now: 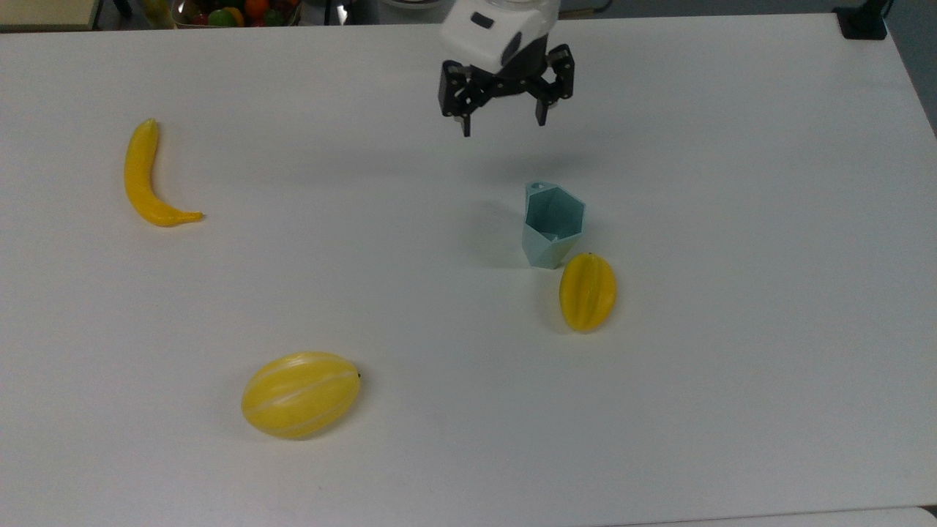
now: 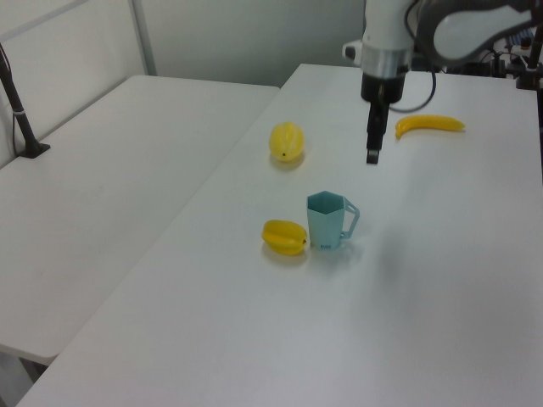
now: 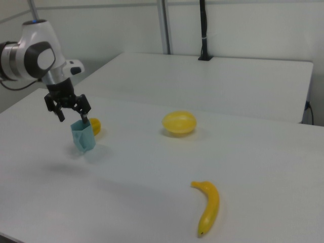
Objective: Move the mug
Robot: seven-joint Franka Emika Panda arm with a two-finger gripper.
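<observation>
Your mug (image 1: 553, 227) stood upright on the white table (image 1: 732, 219), just beside the yellow starfruit (image 1: 588, 291), which lay below it in the top view. Your pincer (image 1: 502, 124) hung in the air near the mug, above it and slightly toward the top view's left, touching nothing, its fingers (image 1: 465, 126) spread apart and empty. The banana (image 1: 145, 178) and the yellow melon (image 1: 300, 394) lay well apart from the mug.

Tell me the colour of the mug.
The mug is pale teal-blue, plain with no pattern; it shows best in the left view.
</observation>
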